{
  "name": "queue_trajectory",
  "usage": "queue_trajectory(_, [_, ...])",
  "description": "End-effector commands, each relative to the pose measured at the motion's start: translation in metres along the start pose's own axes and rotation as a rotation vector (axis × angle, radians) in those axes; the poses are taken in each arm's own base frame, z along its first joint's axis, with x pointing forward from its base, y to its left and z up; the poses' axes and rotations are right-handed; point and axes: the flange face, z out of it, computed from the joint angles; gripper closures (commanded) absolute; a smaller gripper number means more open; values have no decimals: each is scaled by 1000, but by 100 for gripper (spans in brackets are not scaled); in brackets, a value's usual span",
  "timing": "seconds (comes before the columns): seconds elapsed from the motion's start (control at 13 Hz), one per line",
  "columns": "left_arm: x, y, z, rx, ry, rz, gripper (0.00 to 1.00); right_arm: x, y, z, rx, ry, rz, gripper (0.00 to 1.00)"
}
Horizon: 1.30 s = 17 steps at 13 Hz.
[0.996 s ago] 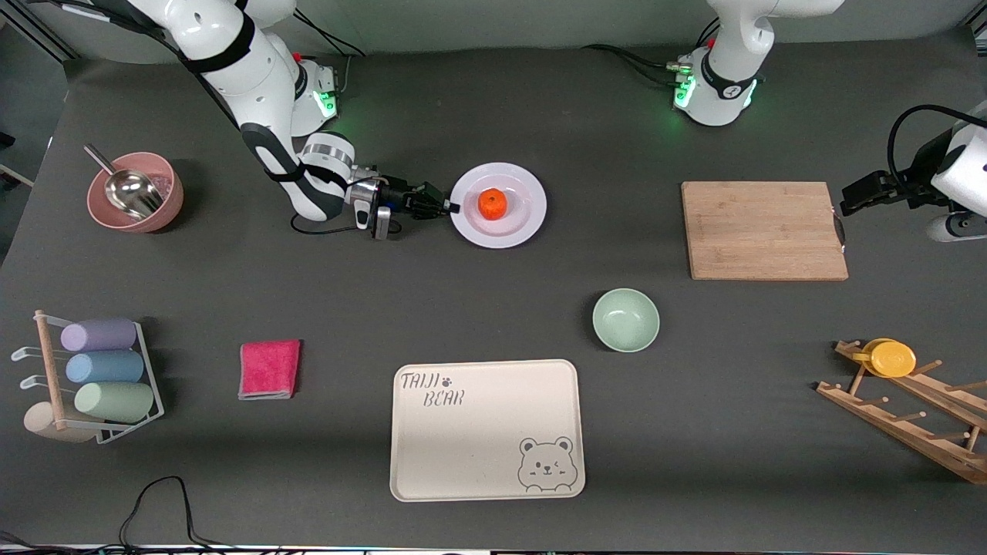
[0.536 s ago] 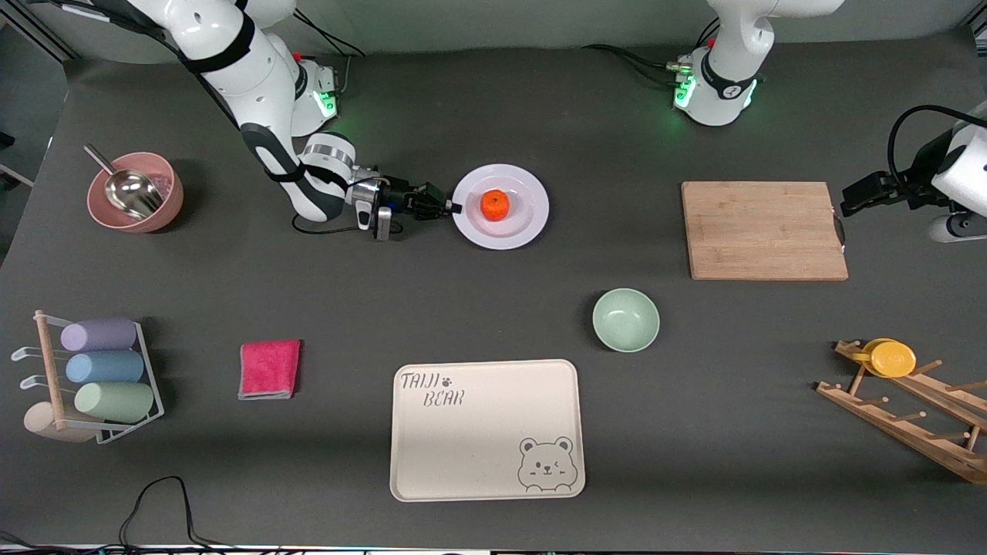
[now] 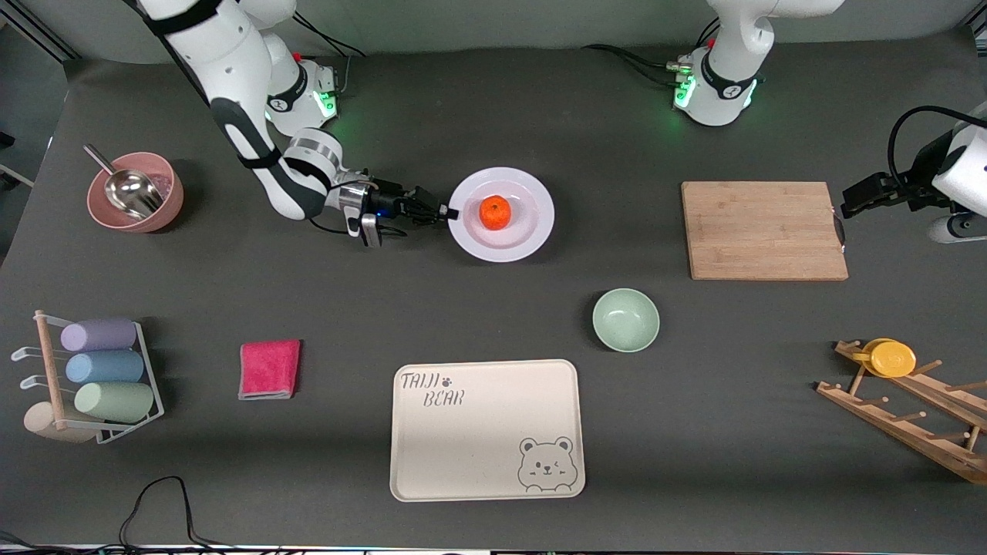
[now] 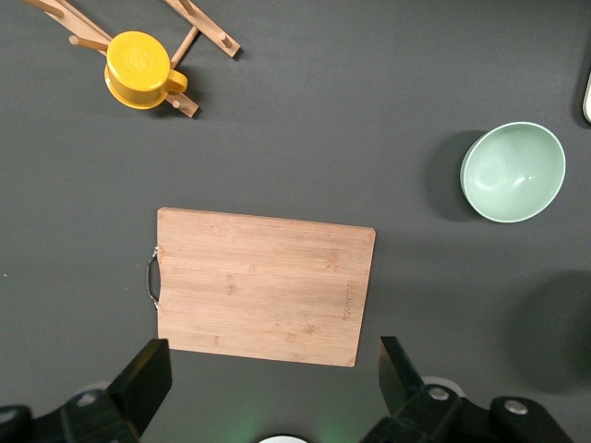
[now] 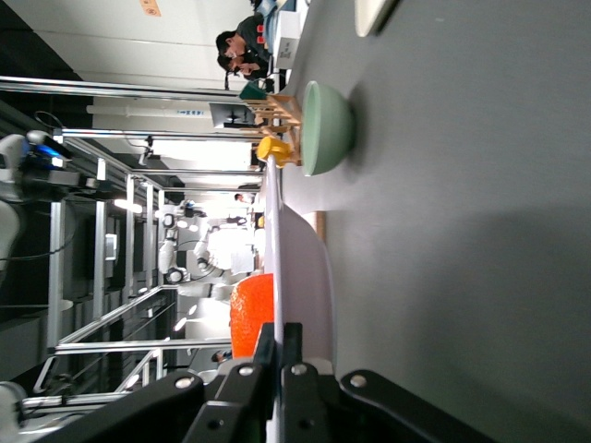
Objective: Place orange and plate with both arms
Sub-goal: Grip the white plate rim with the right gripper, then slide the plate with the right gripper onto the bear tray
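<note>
Orange (image 3: 494, 212) rides plate (image 3: 502, 213) pinched by right gripper (image 3: 445, 213); left gripper (image 4: 272, 374) spread.

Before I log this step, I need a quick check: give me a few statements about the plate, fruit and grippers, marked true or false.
1. The orange sits on the plate. True.
2. The right gripper is shut on the plate's rim. True.
3. The left gripper holds the orange. False: it is open and empty, over the cutting board.
4. The plate rests on the tray. False: the tray is bare and nearer the camera.
5. The green bowl holds the orange. False: it is empty.
</note>
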Motion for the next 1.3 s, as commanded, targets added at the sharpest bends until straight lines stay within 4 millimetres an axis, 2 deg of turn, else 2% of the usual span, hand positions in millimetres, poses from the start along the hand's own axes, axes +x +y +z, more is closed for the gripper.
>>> queue_trajectory(0.0, [-9, 1, -1, 8, 14, 6, 0, 6, -38, -27, 10, -21, 25, 100])
queue_trajectory(0.15, [-9, 1, -1, 8, 16, 6, 0, 10, -50, -31, 17, -22, 34, 100])
queue_trajectory(0.38, [-9, 2, 0, 8, 14, 8, 0, 14, -53, -29, 21, -20, 46, 100])
queue_trajectory(0.54, [-9, 4, 1, 9, 13, 11, 0, 31, -54, -20, 26, -34, 51, 100])
queue_trajectory(0.77, [-10, 4, 1, 9, 15, 11, 0, 91, -54, 4, 40, -40, 63, 100])
queue_trajectory(1.07, [-10, 5, 1, 9, 16, 12, 0, 216, -55, 15, -13, -29, 41, 100])
queue_trajectory(1.23, [-10, 6, 5, 9, 18, 10, 0, 270, -54, 23, -2, -12, 51, 100])
